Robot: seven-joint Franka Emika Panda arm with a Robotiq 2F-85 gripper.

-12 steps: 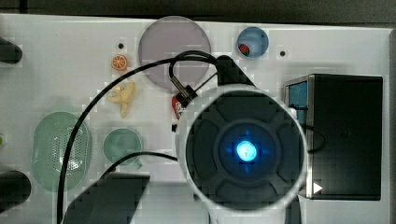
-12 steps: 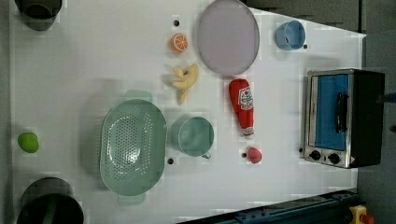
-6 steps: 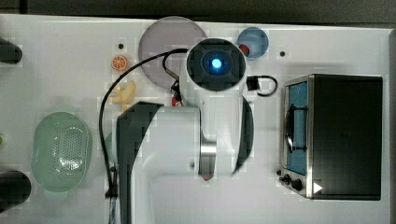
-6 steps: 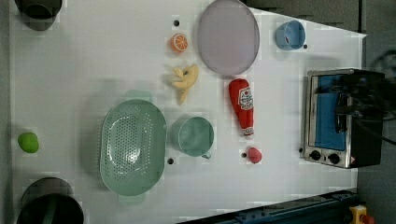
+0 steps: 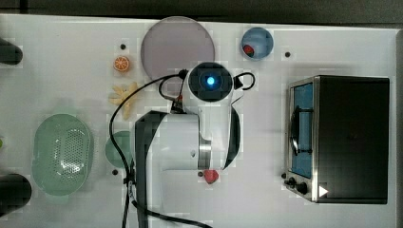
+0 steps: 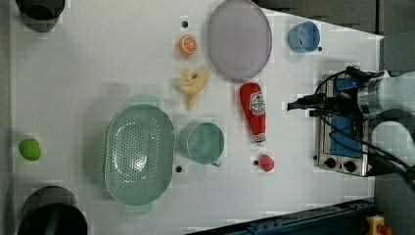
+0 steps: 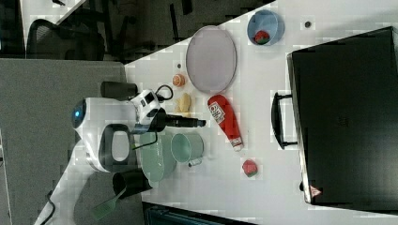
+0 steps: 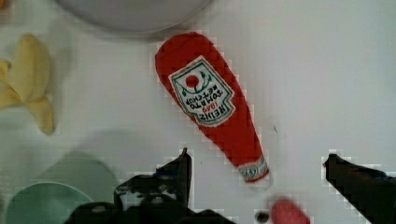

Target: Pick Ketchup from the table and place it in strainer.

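The Ketchup (image 6: 253, 112) is a small red bottle with a white label, lying flat on the white table between the plate and the cup. It also shows in the right view (image 7: 224, 117) and the wrist view (image 8: 210, 102). My gripper (image 8: 257, 158) is open and holds nothing. Its two dark fingers stand wide apart, high above the bottle's cap end. In the left view the gripper (image 6: 303, 106) hangs to the right of the bottle, over the oven's edge. The strainer (image 6: 139, 154), a pale mint-green oval basket (image 5: 62, 152), sits empty beyond the cup.
A green cup (image 6: 205, 143) stands between the Ketchup and the strainer. A small red lump (image 6: 265, 162) lies near the bottle's cap. A banana (image 6: 192, 85), an orange slice (image 6: 187, 45), a purple plate (image 6: 239, 39) and a blue bowl (image 6: 303, 36) are nearby. A toaster oven (image 5: 342, 137) stands at the top view's right.
The arm has come down over the table; in the left view the gripper came in from the right, past the oven, towards the Ketchup. The bottle has not moved.
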